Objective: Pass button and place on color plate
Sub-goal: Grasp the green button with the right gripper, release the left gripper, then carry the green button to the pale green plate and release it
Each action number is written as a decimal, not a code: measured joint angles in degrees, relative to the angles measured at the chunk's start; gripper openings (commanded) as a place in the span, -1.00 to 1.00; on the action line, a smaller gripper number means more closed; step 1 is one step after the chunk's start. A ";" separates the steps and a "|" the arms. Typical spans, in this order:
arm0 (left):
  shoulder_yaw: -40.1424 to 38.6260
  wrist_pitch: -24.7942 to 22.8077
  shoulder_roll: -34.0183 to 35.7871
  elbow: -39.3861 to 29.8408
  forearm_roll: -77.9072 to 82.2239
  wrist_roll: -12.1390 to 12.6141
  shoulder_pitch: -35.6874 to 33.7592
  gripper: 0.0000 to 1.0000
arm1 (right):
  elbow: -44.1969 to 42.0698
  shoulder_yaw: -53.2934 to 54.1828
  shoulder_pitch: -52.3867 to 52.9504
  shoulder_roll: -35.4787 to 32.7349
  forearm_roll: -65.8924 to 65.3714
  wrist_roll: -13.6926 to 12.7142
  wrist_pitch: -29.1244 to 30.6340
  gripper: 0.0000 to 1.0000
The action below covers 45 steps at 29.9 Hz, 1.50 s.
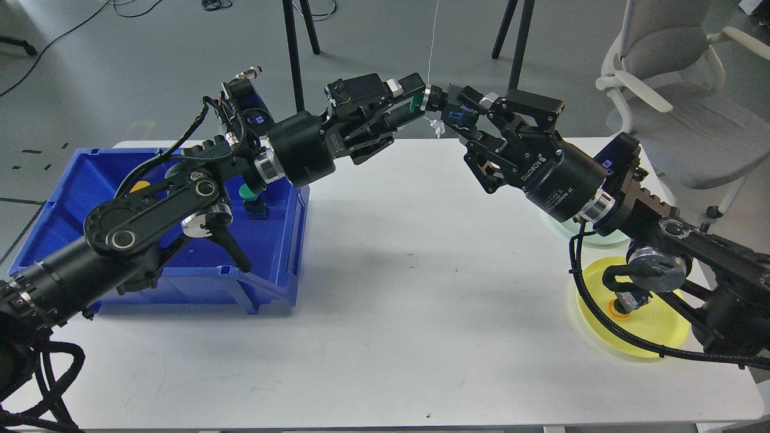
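Above the far edge of the white worktop, the left gripper and right gripper meet, apparently mid-handover. The green-capped button sits between them: left fingers narrow on its green end, right fingers closed on its blue base. The yellow plate waits nearby. The right wrist reads "ROBOTIQ".

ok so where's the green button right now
In the head view the green button is up over the table's far edge, centre, between the left gripper and right gripper, both pinching it.
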 measured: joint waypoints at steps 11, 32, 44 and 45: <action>-0.13 -0.01 -0.45 -0.05 -0.10 -0.11 0.06 0.53 | 0.08 -0.03 -1.12 -1.59 -0.93 -0.02 -0.03 -0.64; -0.58 0.01 -0.53 0.16 -0.39 -0.12 0.58 0.55 | -41.94 -1.96 -2.75 -8.49 -6.38 -0.03 -1.89 -0.64; -0.59 0.01 -0.53 0.30 -0.45 -0.12 0.59 0.55 | -53.32 -9.24 -1.03 2.31 -6.90 -0.03 -6.53 -0.61; -0.59 0.01 -0.52 0.30 -0.45 -0.12 0.59 0.55 | -54.39 -9.50 -0.74 3.09 -6.91 -0.03 -6.60 -0.59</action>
